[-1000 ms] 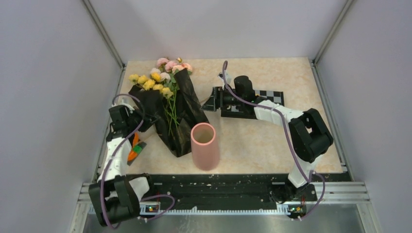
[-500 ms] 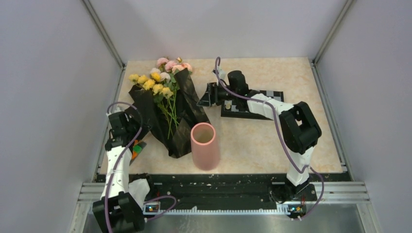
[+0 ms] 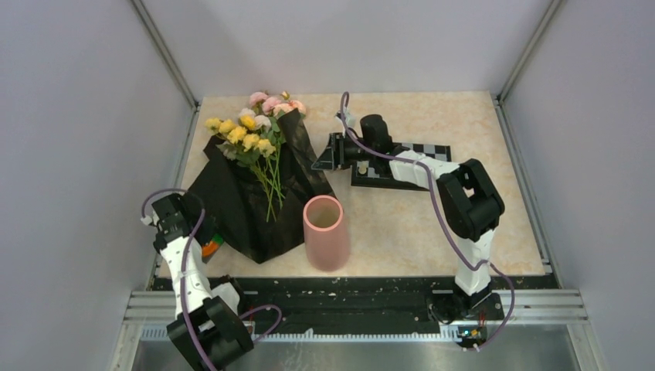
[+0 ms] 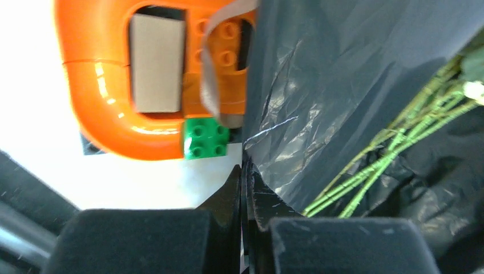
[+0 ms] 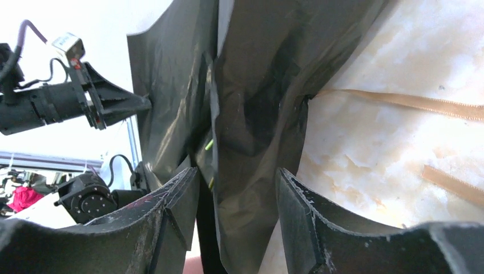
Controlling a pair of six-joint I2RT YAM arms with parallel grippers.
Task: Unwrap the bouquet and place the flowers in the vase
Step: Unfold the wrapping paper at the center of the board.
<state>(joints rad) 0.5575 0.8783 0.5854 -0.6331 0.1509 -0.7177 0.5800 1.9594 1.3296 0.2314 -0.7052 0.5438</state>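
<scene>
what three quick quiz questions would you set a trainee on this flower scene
1. True or false: the flowers are already in the vase.
2. What is the left hand pinching? A) tan ribbon B) black wrapping paper C) a green stem
3. Fill in: the right hand has its jaws ____ around a fold of the paper.
Key: 1 false, they lie on the paper beside the vase; 2 B; 3 open.

No readable text, label or number anywhere
</scene>
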